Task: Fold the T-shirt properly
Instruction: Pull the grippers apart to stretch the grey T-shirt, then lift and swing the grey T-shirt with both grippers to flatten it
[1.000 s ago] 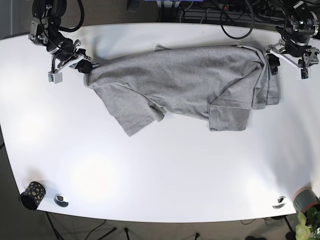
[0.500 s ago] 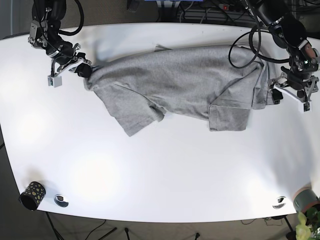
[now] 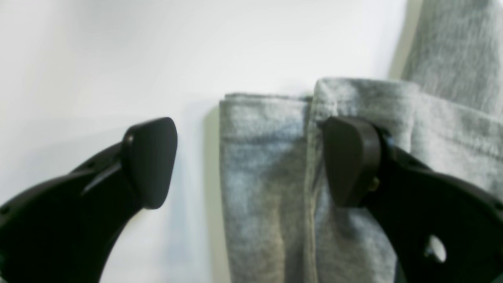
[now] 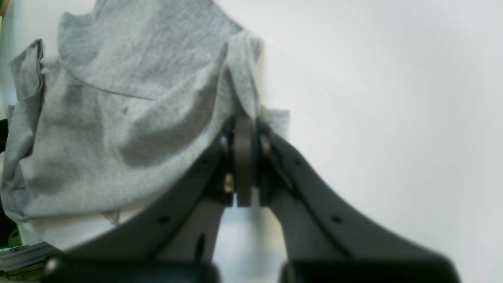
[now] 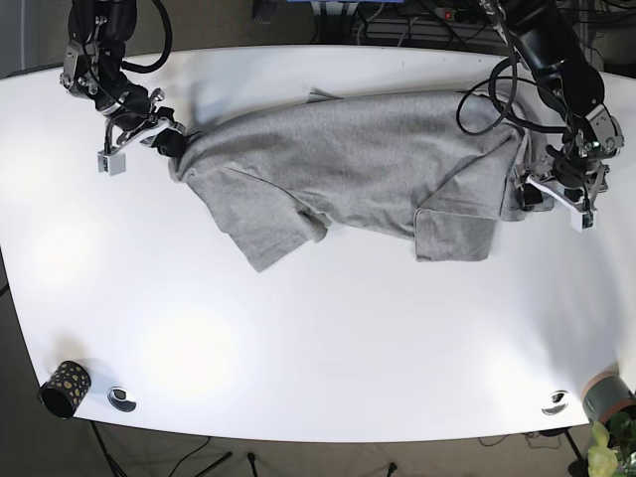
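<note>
While the grey T-shirt (image 5: 358,169) lies crumpled across the far half of the white table (image 5: 328,338), the left gripper (image 3: 251,161) straddles its folded right edge, fingers spread wide; far left, the right gripper (image 4: 243,165) pinches the cloth shut

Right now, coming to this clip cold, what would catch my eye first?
The crumpled grey T-shirt, stretched across the far half of the white table. The right gripper is shut on the shirt's edge at the base view's left, while the left gripper hangs open over the folded fabric at the opposite end. A small dark speckled cup stands at the near left corner.
</note>
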